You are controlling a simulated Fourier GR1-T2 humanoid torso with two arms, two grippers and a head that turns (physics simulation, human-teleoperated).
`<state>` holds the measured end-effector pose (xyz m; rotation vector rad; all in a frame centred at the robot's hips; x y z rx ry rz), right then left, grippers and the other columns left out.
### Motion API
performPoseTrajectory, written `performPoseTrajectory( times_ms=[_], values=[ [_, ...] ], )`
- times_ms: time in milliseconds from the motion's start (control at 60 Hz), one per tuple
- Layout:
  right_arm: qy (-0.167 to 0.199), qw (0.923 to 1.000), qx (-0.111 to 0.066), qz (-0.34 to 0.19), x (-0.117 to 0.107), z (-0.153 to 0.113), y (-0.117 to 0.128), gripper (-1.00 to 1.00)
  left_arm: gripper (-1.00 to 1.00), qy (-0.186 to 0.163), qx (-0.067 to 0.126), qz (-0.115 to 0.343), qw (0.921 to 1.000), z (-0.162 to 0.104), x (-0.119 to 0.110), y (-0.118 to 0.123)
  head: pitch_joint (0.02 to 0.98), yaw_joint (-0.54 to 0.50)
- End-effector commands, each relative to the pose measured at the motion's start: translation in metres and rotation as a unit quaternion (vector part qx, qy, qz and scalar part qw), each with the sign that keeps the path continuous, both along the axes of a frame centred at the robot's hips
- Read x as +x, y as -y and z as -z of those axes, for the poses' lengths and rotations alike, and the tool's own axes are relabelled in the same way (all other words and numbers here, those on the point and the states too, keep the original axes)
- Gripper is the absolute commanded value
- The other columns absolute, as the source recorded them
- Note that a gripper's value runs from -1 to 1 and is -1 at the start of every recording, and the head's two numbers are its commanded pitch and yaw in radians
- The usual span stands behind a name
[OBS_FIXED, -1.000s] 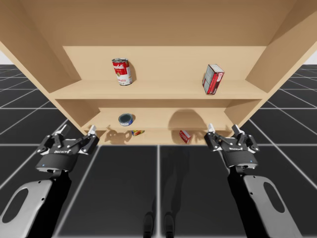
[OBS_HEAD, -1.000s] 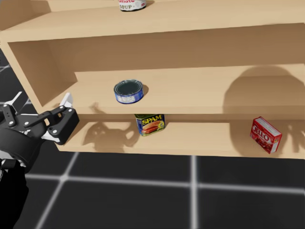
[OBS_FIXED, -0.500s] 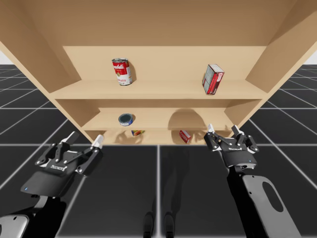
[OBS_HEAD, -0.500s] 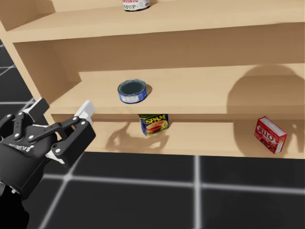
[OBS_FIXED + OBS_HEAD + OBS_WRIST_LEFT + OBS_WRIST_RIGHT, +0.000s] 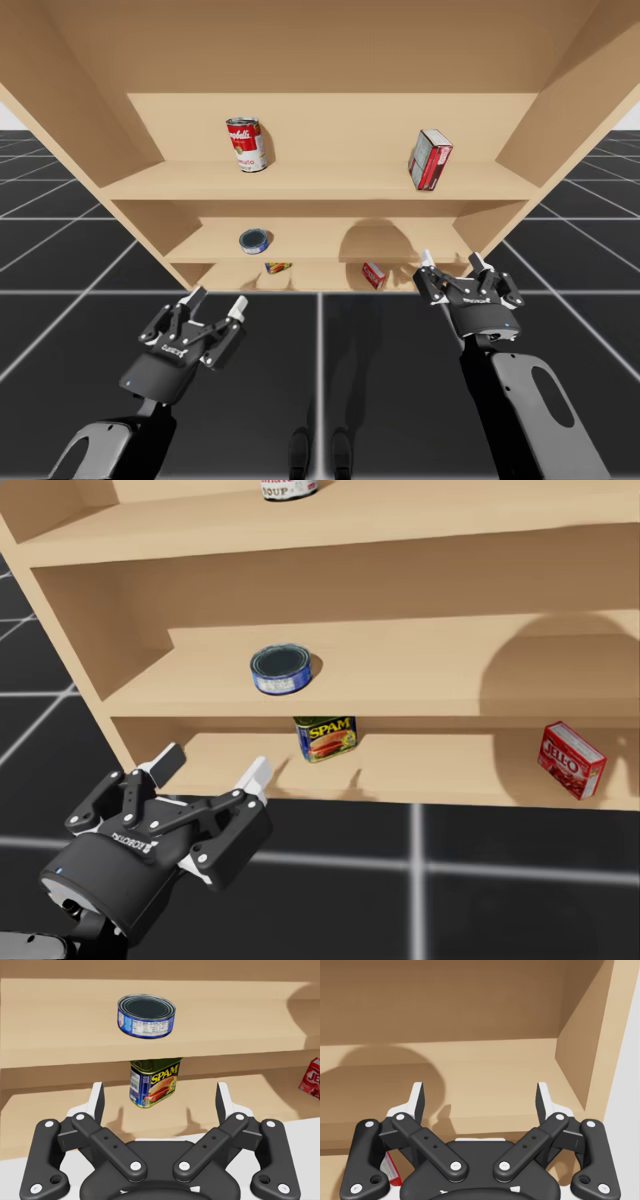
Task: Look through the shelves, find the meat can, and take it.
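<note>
Left gripper [image 5: 216,300] fingers spread, empty, lined up on meat can [image 5: 152,1084], bottom shelf [image 5: 65,1115]. Advance level under middle shelf [image 5: 60,1055] lip, straddle can. Right gripper [image 5: 448,258] fingers spread, idle.

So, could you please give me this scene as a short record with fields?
target: blue-and-yellow rectangular meat can, bottom shelf of the wooden shelf unit
above it: flat round blue can, middle shelf
also on bottom shelf: small red box
top shelf: red-and-white cylindrical can; red-and-grey box
left gripper: open, empty, in front of the shelves, meat can ahead of it
right gripper: open, empty, near the lower shelves' right end
</note>
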<state>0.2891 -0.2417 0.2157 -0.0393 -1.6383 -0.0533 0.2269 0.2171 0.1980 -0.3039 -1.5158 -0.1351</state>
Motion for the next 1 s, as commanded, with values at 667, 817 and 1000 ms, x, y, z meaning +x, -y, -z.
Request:
performPoseTrajectory(
  times_ms=[667,817,1000],
  values=[
    [0.006,0.9999,-0.009,0.003,0.0,0.0,0.002,-1.0,-1.0,-0.051,0.035,0.074,0.9954,0.05,0.121,0.012,0.701,0.19],
    [0.019,0.9996,-0.022,0.002,0.0,0.0,0.002,-1.0,-1.0,-0.059,0.036,0.077,0.9946,0.057,0.139,0.017,0.706,0.18],
    [0.017,0.9997,-0.02,0.003,0.0,0.0,0.003,-1.0,-1.0,-0.07,0.036,0.082,0.9935,0.065,0.156,0.027,0.712,0.17]
  ],
)
